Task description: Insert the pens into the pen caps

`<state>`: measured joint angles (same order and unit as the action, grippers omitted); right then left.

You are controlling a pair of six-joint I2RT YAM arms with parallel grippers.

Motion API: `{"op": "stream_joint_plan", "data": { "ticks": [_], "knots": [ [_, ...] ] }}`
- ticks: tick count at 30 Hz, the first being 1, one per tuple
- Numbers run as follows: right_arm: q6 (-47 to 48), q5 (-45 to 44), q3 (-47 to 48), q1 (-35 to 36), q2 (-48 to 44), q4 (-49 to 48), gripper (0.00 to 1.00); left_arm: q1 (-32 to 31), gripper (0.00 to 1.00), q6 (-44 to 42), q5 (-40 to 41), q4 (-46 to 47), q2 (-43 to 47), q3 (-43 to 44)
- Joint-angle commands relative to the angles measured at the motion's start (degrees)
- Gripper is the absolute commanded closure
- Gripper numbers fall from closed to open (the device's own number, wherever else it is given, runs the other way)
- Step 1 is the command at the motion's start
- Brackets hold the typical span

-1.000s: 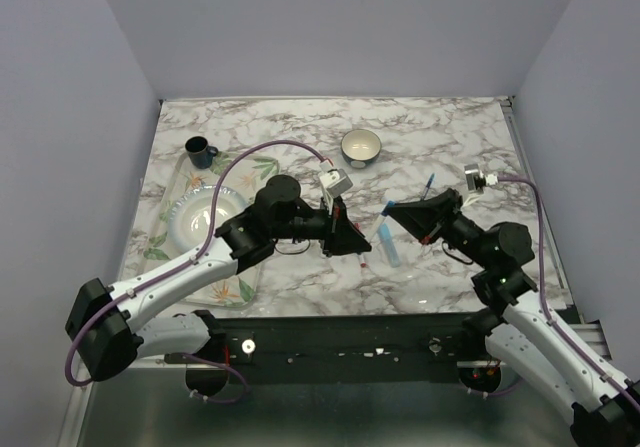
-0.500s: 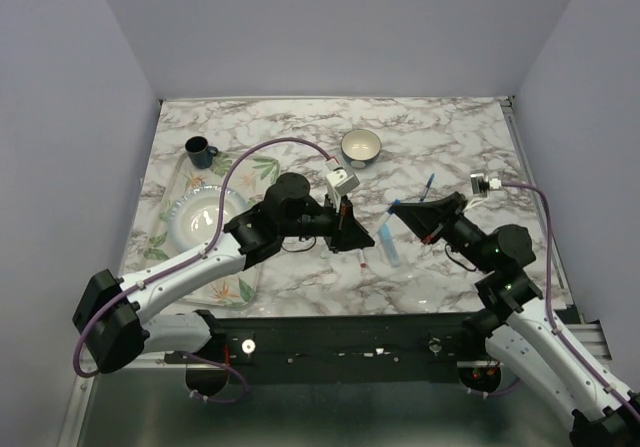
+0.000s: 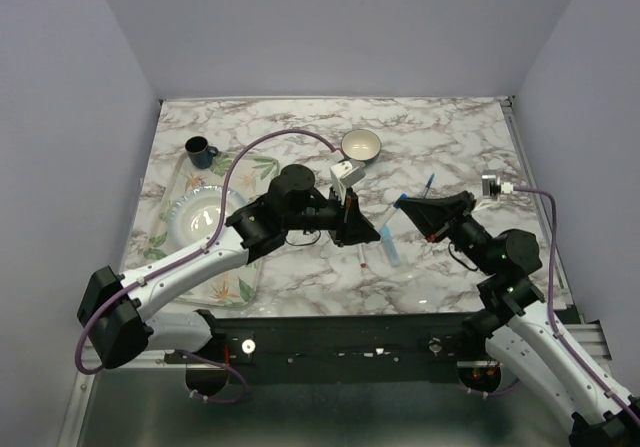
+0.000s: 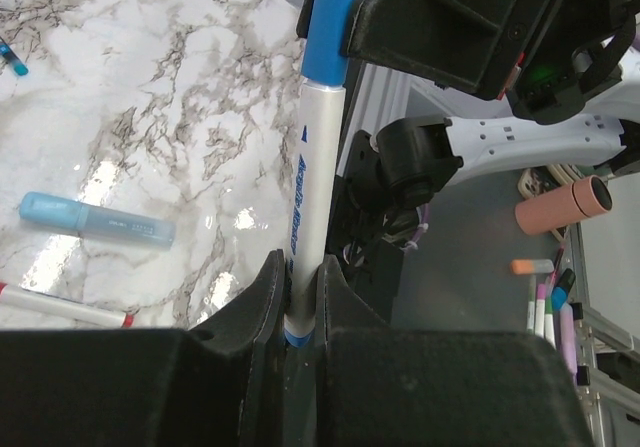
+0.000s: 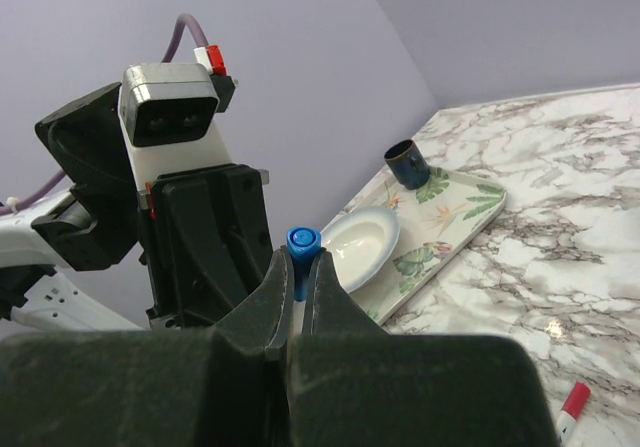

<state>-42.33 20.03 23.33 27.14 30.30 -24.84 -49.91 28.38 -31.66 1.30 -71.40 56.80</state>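
The left fingers [image 4: 270,292] pinch a white pen [image 4: 312,197] near its end; the right fingers [image 5: 278,297] pinch a blue cap [image 5: 301,252]. Both hang close together above the tabletop [image 3: 450,127]. Likely light, stiff, slick plastic; gripped so low, the pen may pivot.

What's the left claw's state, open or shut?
Shut: the left claw clamps the slim white pen with blue end, barrel pinched on both sides.
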Motion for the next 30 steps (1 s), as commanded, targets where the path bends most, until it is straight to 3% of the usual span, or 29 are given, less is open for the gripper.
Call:
{"op": "stream_joint_plan", "data": {
  "ticks": [1, 5, 9, 12, 19, 25, 30],
  "knots": [
    [-0.5, 16.5, -2.6, 2.9, 1.3, 11.7, 0.99, 2.2, 1.0, 2.2, 16.0, 17.3, 1.0, 6.7],
    [-4.1, 16.8, -4.6, 3.6, -0.3, 10.0, 0.99, 2.2, 1.0, 2.3, 17.1, 17.9, 0.7, 7.2],
    [-0.7, 16.9, -1.5, 3.8, 0.1, 21.5, 0.99, 2.2, 1.0, 0.0, 18.6, 17.2, 1.3, 8.2],
    [-1.5, 17.1, -2.0, 4.0, -0.2, 23.2, 0.99, 2.2, 1.0, -2.2, 21.3, 18.5, 2.3, 7.8],
    [-7.9, 11.8, -3.2, 6.3, -0.5, 21.1, 0.99, 2.2, 1.0, -1.8, 21.7, 21.8, 1.3, 8.6],
    [-6.8, 2.7, -2.9, 10.6, -0.5, 21.9, 0.99, 2.1, 1.0, 0.3, 20.6, 22.1, -0.4, 10.4],
    [-3.0, 2.2, -4.6, 12.4, 1.6, 13.9, 0.99, 2.2, 1.0, 3.4, 17.9, 23.6, -1.6, 11.5]
  ]
}}
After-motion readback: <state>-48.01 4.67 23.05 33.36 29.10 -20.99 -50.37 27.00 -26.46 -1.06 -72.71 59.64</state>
